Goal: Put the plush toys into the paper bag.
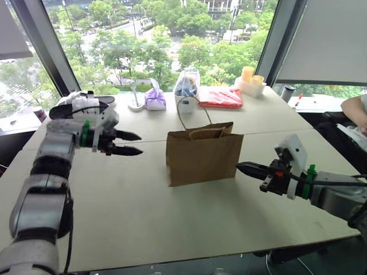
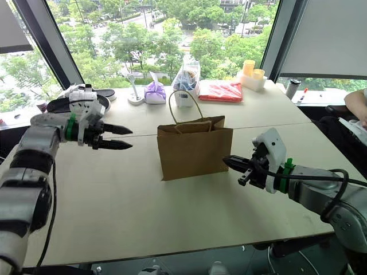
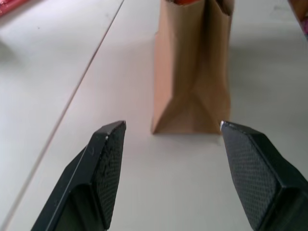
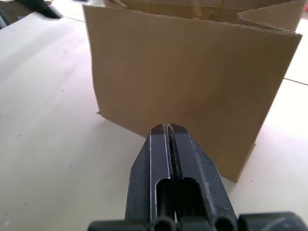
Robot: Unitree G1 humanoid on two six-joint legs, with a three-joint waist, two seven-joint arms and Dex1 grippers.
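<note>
Left eye view: bag (image 1: 203, 153) stands upright mid-table (image 1: 132, 206), mouth open w/ one twine handle up, between the 2 grippers & touching neither. Left gripper (image 1: 133, 144) hangs left of bag, fingers spread, nothing in them; right gripper (image 1: 245, 167) sits just beside bag's right side, fingers pressed together & empty. Can't tell where the toys are; purple pouch (image 1: 155, 98) & red packet (image 1: 221, 97) lie at table's far edge.
</note>
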